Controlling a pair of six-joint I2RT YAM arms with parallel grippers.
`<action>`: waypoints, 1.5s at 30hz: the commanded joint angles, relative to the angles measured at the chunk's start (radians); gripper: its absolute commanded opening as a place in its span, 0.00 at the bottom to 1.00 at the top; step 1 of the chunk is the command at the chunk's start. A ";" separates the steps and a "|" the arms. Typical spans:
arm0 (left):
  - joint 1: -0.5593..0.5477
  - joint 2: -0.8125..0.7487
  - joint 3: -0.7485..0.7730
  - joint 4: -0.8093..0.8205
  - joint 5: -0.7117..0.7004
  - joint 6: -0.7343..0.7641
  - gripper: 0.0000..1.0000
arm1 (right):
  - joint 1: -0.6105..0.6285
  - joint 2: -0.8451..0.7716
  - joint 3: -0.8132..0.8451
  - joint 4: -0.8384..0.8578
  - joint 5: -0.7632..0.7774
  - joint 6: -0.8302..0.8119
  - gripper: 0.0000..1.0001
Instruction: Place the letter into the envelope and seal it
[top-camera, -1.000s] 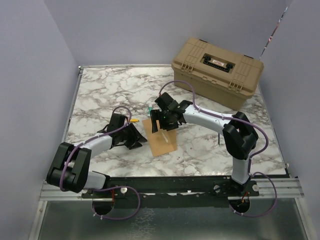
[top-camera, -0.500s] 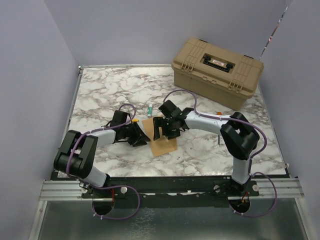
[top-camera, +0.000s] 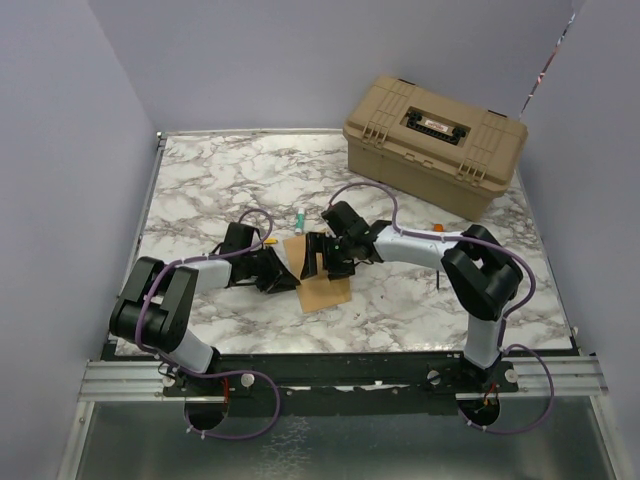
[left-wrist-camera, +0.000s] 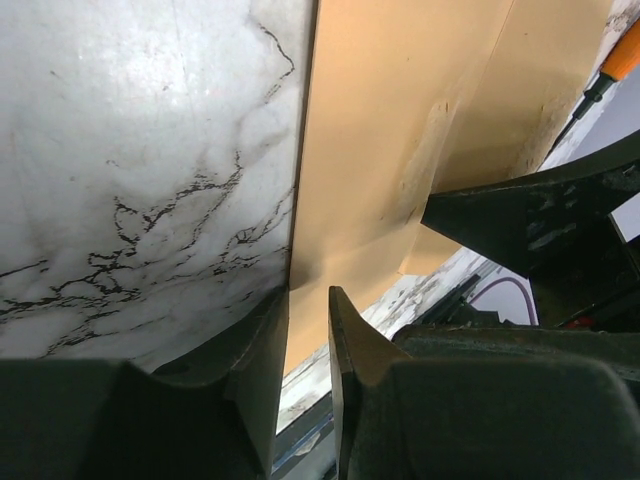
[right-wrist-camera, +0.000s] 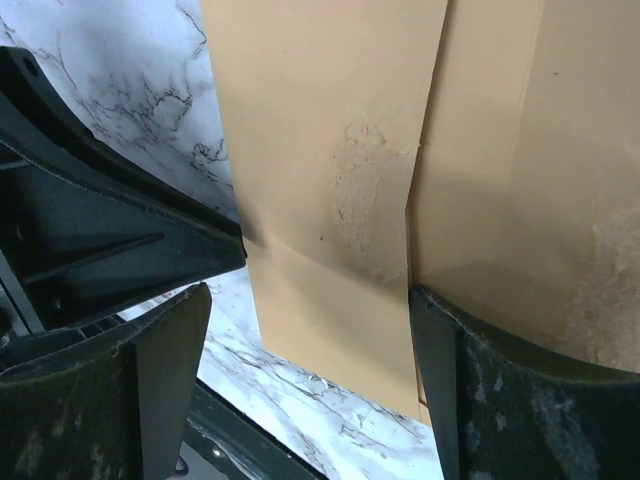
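Inspecting, I judge envelope (top-camera: 325, 290) unsealed: left end effector (left-wrist-camera: 308, 300) narrow at its edge, right end effector (right-wrist-camera: 305, 298) wide over it; letter unseen.

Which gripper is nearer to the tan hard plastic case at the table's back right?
Right. The right gripper hangs over the kraft-brown paper envelope, on the side toward the tan hard plastic case; the left gripper sits at the envelope's left edge, farther off.

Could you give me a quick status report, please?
Left gripper nearly closed at envelope edge, gap showing. Right gripper open over it. Letter not distinguishable. Tan case apart at back.
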 joint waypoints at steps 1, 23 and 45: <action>-0.008 0.044 -0.062 -0.099 -0.110 0.049 0.26 | 0.003 0.006 -0.039 0.007 -0.050 0.049 0.84; -0.002 -0.263 0.192 -0.332 -0.552 0.157 0.97 | -0.063 -0.229 0.168 -0.166 0.412 -0.058 0.81; -0.182 0.315 0.631 -0.158 -0.840 0.408 0.66 | -0.239 -0.189 0.095 -0.142 0.298 -0.110 0.73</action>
